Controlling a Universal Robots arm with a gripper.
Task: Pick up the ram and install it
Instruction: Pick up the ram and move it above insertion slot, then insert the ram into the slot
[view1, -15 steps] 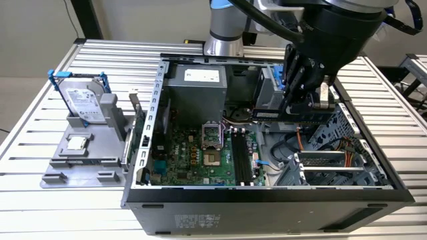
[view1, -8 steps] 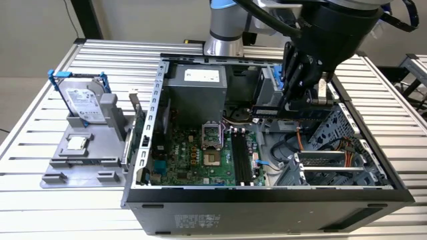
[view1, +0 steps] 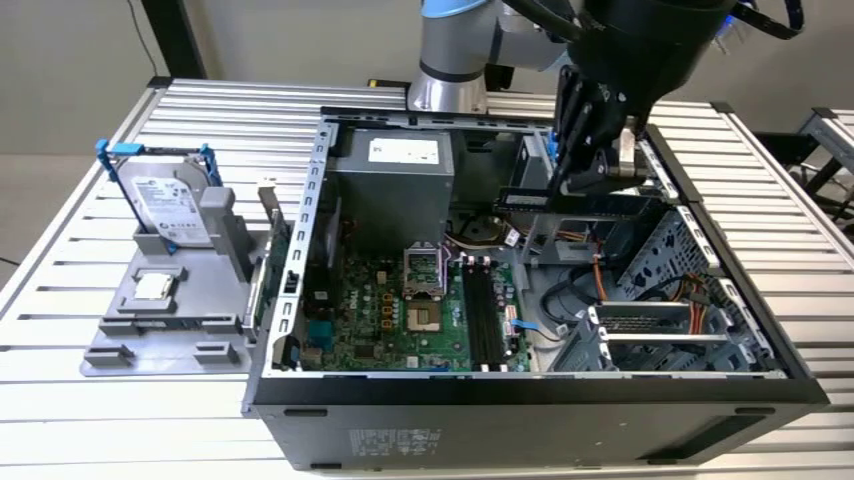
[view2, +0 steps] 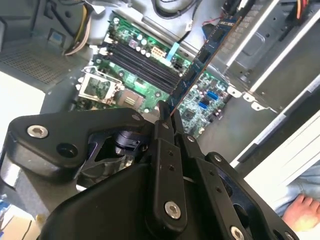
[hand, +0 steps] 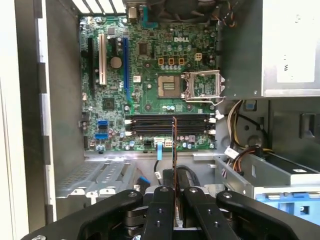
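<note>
The tool holds the ram in the air over the open computer case.

The tool (view1: 597, 180) is clamped narrow on the ram (view1: 534, 201), and the thin dark stick lies level above the case (view1: 534, 415), over the side on the exterior view's right. In both wrist views the ram (hand: 174, 150) runs out from between the fingers (hand: 161, 200) edge-on, clear of the motherboard (hand: 150, 75) below. The long black slots (hand: 170, 125) on that board are bare, and the ram is apart from them. The case sits on the slatted counter (view1: 80, 420). To the exterior view's left stands a grey holder (view1: 174, 320) with a silver hard drive (view1: 167, 205) in a blue frame. In the second wrist view a person's hand (view2: 300, 207) rests at the edge, well apart from the tool (view2: 165, 114).
</note>
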